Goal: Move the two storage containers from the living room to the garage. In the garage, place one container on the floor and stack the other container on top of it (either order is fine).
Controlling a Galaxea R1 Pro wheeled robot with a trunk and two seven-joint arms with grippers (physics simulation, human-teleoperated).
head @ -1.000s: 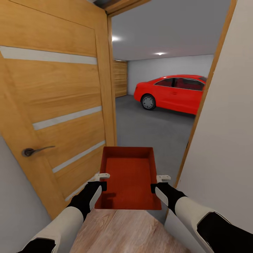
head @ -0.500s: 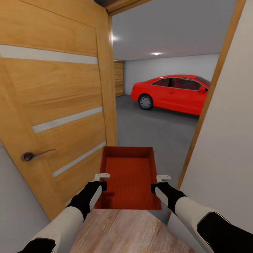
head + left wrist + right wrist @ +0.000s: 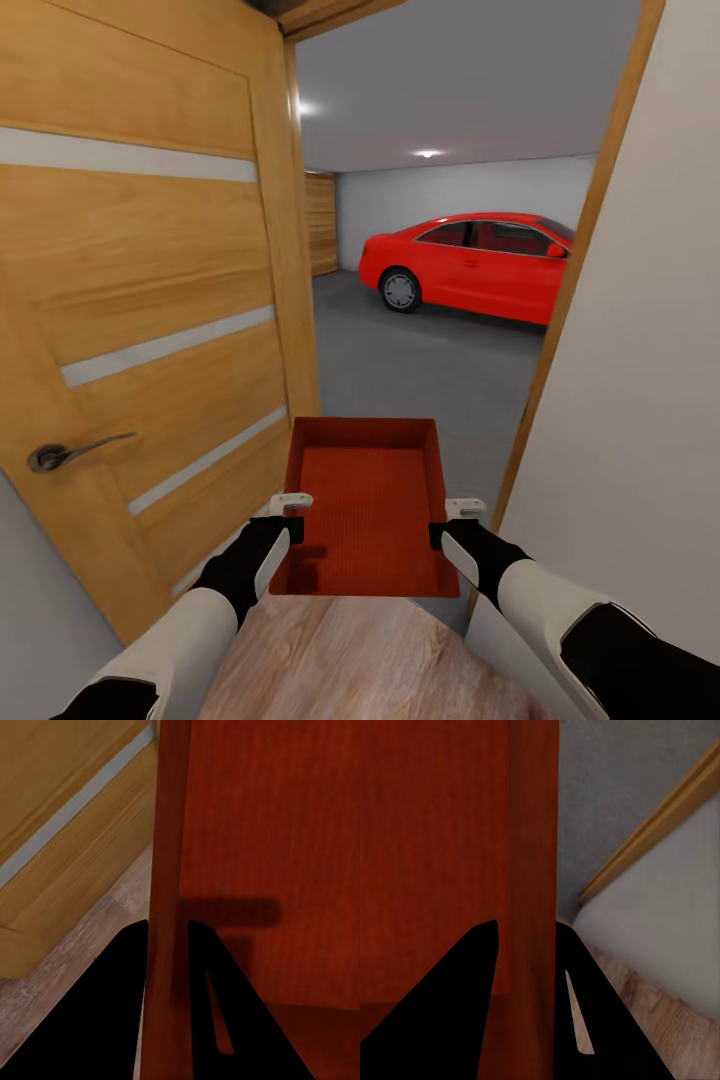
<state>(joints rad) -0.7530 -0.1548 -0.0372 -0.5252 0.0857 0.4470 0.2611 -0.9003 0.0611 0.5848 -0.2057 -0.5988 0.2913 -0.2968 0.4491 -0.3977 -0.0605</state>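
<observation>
Gripping one storage container (image 3: 365, 505) between both arms, I hold it level in front of the robot, at the doorway to the garage (image 3: 440, 200). My left hand (image 3: 291, 514) is clamped on the bin's left wall; in the left wrist view that hand (image 3: 166, 945) has one black finger on each face of the thin orange-red wall. My right hand (image 3: 448, 521) is clamped the same way on the right wall, and in the right wrist view this hand (image 3: 526, 945) straddles that wall too. The bin is open-topped and empty, its ribbed bottom showing.

An open honey-wood door (image 3: 150, 300) with frosted strips and a dark lever handle (image 3: 70, 453) stands close on the left, near the bin's left edge. A white wall (image 3: 640, 400) with a wood door frame (image 3: 570, 290) edges the right, just beside the right hand. Between them the opening is little wider than the bin. Light wood planks (image 3: 350, 660) lie below; beyond, the floor (image 3: 420, 370) of dark grey concrete stretches open to a red car (image 3: 470, 265) parked well away.
</observation>
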